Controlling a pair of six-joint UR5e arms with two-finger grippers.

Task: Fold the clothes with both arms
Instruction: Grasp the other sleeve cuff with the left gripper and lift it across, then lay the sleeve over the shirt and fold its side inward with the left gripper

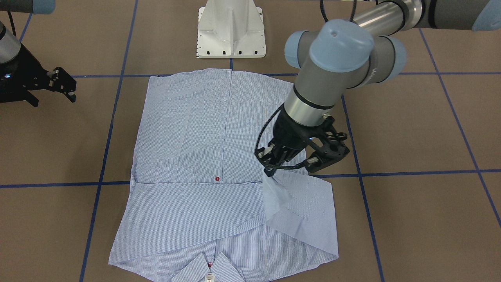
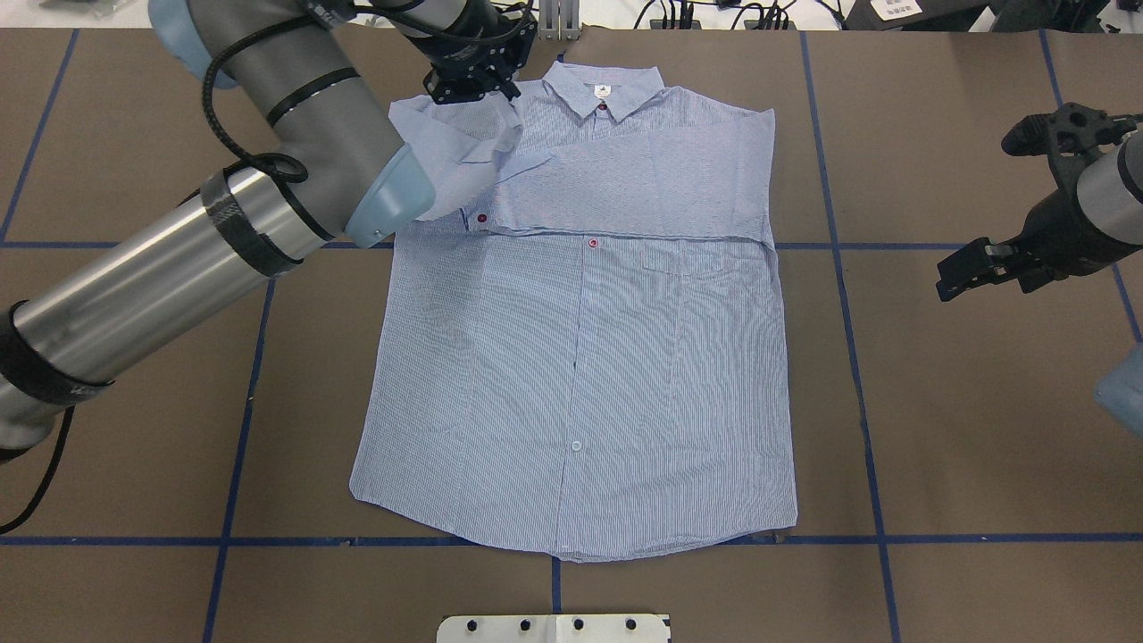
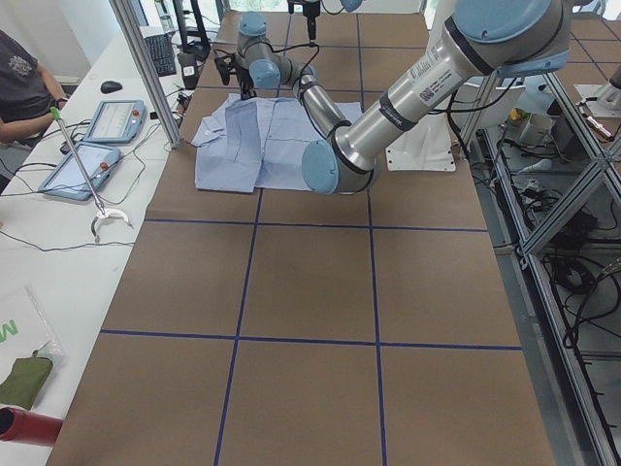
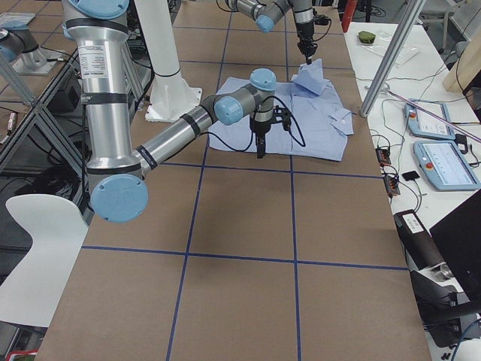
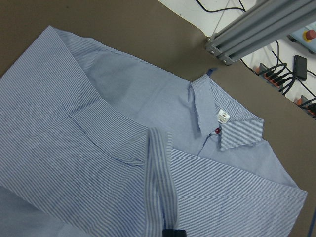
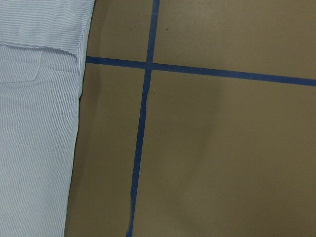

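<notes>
The light blue striped shirt (image 2: 580, 357) lies flat, front up, with its collar (image 2: 603, 87) at the far edge. One sleeve (image 2: 643, 187) is folded across the chest. My left gripper (image 2: 473, 89) is shut on the other sleeve's cuff and holds it lifted above the shoulder; this also shows in the front view (image 1: 270, 170). In the left wrist view the pinched cuff (image 5: 160, 192) hangs in front of the collar and white neck label (image 5: 223, 117). My right gripper (image 2: 978, 214) is open and empty, hovering to the right of the shirt (image 1: 54, 100).
The white pedestal base (image 1: 231, 31) stands at the table's near edge by the shirt's hem. Blue tape lines (image 6: 143, 123) grid the brown table. An aluminium post (image 5: 256, 24) and cables lie beyond the collar. A person (image 3: 19, 87) sits by a side table.
</notes>
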